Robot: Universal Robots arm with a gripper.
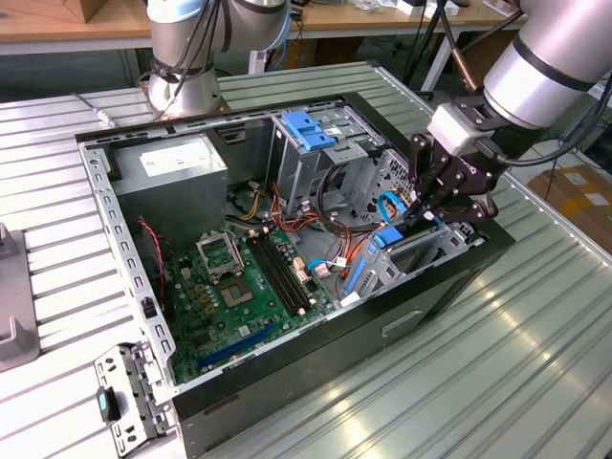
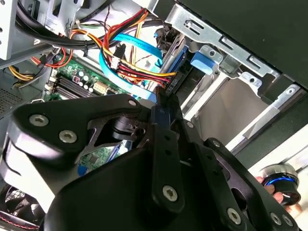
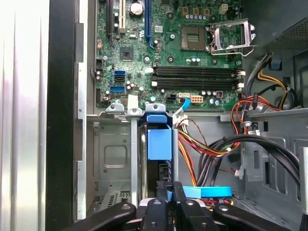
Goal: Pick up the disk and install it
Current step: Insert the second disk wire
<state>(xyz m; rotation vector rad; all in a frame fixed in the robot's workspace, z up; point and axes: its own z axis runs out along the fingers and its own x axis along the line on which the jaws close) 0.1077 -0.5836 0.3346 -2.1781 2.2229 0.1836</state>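
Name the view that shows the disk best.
The first wrist view: the disk stands on edge in its bay, blue frame facing the camera. The exterior view shows it half-hidden under the gripper; the second wrist view shows its blue tab.

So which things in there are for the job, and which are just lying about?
For the job:
the disk, sitting in the drive bay
the gripper, right by the disk

Just lying about:
motherboard
power supply
coloured wires
loose metal bracket
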